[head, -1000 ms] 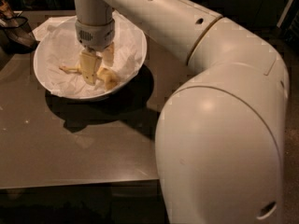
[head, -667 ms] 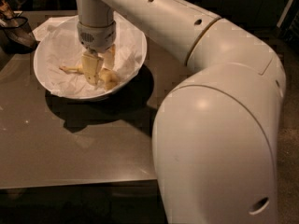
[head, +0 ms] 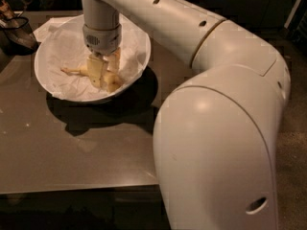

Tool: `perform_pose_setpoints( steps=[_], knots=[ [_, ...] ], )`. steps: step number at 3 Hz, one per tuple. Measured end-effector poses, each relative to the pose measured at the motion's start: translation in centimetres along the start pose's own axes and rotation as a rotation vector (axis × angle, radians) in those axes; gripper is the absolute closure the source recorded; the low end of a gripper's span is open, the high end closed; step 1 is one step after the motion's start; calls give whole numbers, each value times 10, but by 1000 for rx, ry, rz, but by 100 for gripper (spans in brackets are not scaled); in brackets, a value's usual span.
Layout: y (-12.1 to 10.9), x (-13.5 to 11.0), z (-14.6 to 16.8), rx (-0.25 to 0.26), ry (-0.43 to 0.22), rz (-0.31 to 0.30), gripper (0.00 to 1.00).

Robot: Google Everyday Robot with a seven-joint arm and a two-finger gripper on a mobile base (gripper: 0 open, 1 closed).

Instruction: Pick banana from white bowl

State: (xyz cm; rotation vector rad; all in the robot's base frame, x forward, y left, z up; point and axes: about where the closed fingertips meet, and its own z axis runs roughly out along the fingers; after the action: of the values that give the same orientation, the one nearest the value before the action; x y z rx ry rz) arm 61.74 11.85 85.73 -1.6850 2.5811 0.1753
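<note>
The white bowl (head: 53, 44), lined with crumpled white paper, stands at the table's far left. The small pale-yellow banana (head: 111, 83) lies in it, its thin stem pointing left. My gripper (head: 105, 71) reaches straight down into the bowl from above. Its cream-yellow fingers (head: 96, 70) sit on either side of the banana's middle and are closing on it. The banana's middle is hidden behind the fingers. The banana still rests low in the bowl on the paper.
The bowl stands on a dark brown table (head: 72, 152). A flat white paper sheet (head: 48, 28) lies behind the bowl. A dark mesh object (head: 17, 32) sits at the far left edge. My large white arm (head: 216, 128) fills the right half of the view.
My arm has shifted slightly. The gripper stays down in the bowl at the banana, and the banana has not visibly risen.
</note>
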Motion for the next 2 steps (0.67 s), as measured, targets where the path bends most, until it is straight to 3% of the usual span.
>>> perform_pose_setpoints(
  steps=[1,2],
  knots=[
    [-2,1,4,-7,1,1,60],
    [-3,3,7,-15,1,-3,84]
  ],
)
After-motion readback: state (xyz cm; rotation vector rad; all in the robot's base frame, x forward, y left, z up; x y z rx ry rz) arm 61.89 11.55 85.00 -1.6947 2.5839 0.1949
